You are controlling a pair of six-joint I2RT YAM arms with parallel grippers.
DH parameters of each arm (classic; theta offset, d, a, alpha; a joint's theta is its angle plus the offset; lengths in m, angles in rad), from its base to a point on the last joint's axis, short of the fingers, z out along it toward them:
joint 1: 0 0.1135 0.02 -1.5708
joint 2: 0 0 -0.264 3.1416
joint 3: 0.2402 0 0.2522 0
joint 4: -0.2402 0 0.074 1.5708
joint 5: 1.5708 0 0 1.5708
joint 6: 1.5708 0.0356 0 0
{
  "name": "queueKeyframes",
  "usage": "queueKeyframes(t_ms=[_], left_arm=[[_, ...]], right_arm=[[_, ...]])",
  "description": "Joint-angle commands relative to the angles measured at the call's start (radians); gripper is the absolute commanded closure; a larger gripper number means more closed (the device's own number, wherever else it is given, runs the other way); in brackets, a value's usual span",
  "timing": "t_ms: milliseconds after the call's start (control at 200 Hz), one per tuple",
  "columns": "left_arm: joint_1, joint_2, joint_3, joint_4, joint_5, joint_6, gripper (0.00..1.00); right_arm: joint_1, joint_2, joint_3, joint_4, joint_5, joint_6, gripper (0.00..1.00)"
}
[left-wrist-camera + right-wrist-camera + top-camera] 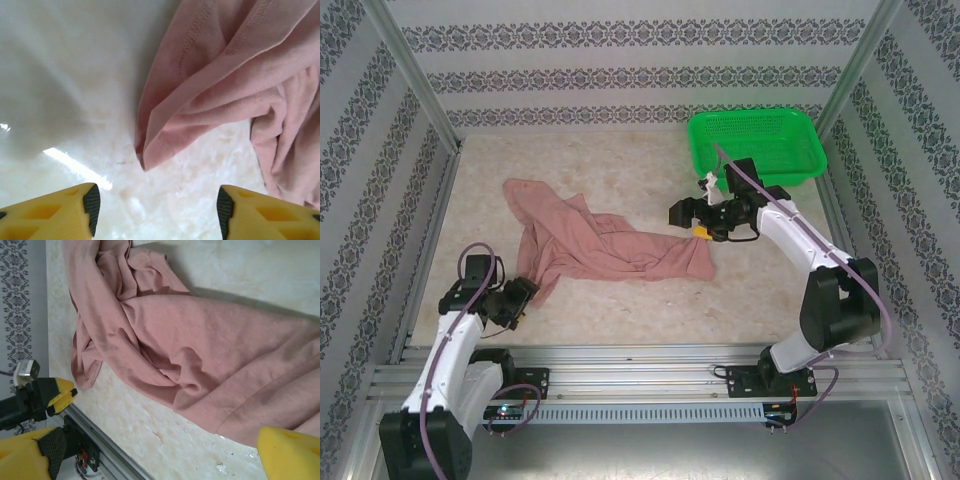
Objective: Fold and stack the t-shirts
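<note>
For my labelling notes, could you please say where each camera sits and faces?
Top external: above and behind, looking down on the table; left gripper and right gripper show.
Left wrist: faces down past its yellow fingers at a t-shirt fold.
Right wrist: looks down across the t-shirt; own fingers in bottom corners.
All three share the t-shirt.

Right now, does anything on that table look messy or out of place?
Yes: the pink t-shirt lies crumpled and twisted on the table, not folded, with one end trailing toward the left gripper.

Desk [610,160]: pale and speckled.
Basket [770,135]: green plastic, at the far right corner of the desk.
Walls [620,60]: striped with dark patterns.
</note>
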Motion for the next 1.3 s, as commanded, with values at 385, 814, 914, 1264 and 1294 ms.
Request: queueKeyframes(t_ms=[385, 814, 914, 1264, 1294], left_arm=[[-0.443, 0.038, -0.031, 0.16, -0.182, -0.534, 0.51], [-0.448, 0.263, -0.112, 0.537, -0.463, -0.743, 0.56], [-0.447, 0.24, -0.113, 0.513, -0.511, -0.749, 0.57], [-0.447, 0.152, -0.186, 0.563, -0.577, -0.797, 0.58], [-0.447, 0.163, -0.198, 0.586, -0.57, -0.807, 0.58]], right_arm=[[-0.039, 0.103, 0.05, 0.009, -0.145, -0.026, 0.02], [-0.021, 0.094, 0.053, 0.008, -0.163, -0.015, 0.02], [-0.02, 0.081, 0.044, 0.0, -0.16, -0.022, 0.02], [-0.017, 0.097, 0.051, 0.008, -0.18, -0.016, 0.02], [-0.018, 0.101, 0.053, 0.007, -0.181, -0.015, 0.02]])
